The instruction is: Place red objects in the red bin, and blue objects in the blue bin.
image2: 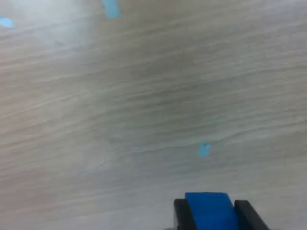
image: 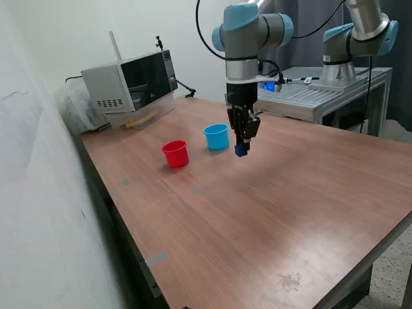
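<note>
Gripper clamped on a dark blue cube, fingers pressed against two opposite faces. Confirmed in the wrist view: blue cube seated between two black fingers, wood grain of the table beneath, with small light blue tape marks stuck to the surface. Cube held off the tabletop, pointed straight down from the UR5e arm.

Light blue cup upright on the table, just beside the gripper on the exterior view's left. Cube not over the cup mouth; positioned near the rim, toward the exterior view's right. Red cup upright, further toward the exterior view's left, near the blue cup but apart from it. Contents of either cup not discernible from this angle.

No other cubes visible on the tabletop in either view.

Microwave at the far corner of the table against the wall. Second robot arm mounted on a grey metal bench behind the table. Faint stain on the near end of the wood surface.
</note>
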Robot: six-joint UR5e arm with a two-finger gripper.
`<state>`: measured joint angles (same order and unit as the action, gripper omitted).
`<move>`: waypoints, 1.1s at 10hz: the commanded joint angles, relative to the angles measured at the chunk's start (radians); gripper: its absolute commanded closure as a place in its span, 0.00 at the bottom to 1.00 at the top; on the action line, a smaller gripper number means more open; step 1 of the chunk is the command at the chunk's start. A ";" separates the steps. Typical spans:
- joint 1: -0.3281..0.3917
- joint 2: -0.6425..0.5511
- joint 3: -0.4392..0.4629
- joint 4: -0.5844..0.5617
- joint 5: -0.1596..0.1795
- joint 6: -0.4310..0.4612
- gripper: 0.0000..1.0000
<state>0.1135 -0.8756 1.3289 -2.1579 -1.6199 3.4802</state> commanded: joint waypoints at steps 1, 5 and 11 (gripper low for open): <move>-0.069 -0.144 0.108 0.016 0.000 -0.048 1.00; -0.302 -0.157 0.168 0.038 -0.005 -0.069 1.00; -0.417 -0.160 0.239 0.038 -0.009 -0.122 1.00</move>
<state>-0.2939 -1.0342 1.5430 -2.1199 -1.6278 3.3704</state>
